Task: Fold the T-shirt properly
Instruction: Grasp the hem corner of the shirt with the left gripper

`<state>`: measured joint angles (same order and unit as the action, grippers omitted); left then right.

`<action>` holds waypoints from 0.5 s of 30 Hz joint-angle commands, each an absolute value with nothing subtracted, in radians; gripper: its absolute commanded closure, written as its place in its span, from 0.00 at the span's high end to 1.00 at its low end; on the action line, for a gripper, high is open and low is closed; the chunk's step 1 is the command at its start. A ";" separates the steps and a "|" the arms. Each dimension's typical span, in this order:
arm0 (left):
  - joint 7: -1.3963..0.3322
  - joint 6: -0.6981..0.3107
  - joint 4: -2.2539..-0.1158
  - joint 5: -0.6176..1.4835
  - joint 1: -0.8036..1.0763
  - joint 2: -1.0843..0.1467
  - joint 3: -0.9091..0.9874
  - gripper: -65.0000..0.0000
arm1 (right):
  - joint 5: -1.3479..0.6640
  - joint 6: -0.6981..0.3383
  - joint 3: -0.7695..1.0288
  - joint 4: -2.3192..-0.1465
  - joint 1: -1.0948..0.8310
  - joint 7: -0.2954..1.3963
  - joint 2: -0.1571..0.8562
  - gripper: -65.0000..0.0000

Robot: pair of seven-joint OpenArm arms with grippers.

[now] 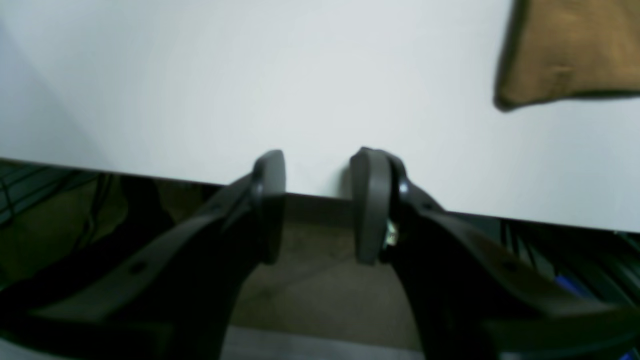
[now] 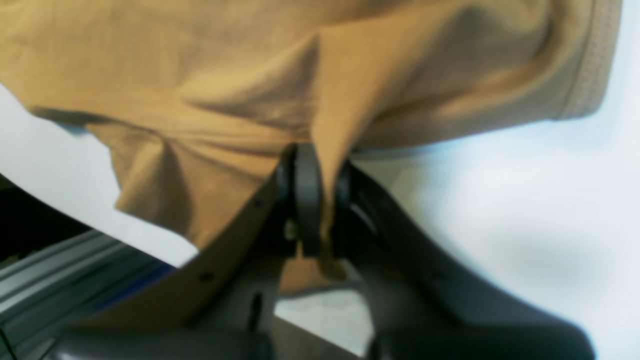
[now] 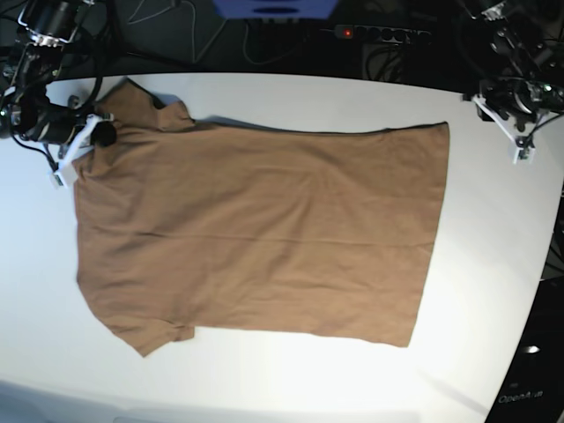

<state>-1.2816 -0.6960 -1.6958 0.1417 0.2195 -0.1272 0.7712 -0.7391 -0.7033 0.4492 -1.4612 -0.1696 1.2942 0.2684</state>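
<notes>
Right wrist: soft tan T-shirt (image 2: 210,75), creased.

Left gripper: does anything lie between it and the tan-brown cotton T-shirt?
Nothing visible does. The left gripper hangs open at the white table's edge, and only bare tabletop separates it from the tan-brown cotton T-shirt's nearest corner. The right gripper already pinches the cloth.
</notes>
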 commanded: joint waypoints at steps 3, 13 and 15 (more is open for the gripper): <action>-1.305 -0.698 -1.713 0.148 0.202 -0.139 0.777 0.34 | -0.679 -0.698 0.450 -1.461 -0.176 1.330 0.277 0.00; -1.396 -0.698 -1.713 0.150 0.150 -0.139 0.783 0.34 | -0.679 -0.698 0.450 -1.461 -0.174 1.330 0.277 0.00; -1.396 -0.698 -1.713 0.151 0.140 -0.140 0.782 0.34 | -0.679 -0.698 0.449 -1.461 -0.174 1.330 0.277 0.00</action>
<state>-1.3994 -0.6960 -1.6958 0.1471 0.1516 -0.1272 0.7792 -0.7391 -0.7036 0.4492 -1.4612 -0.1699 1.2945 0.2684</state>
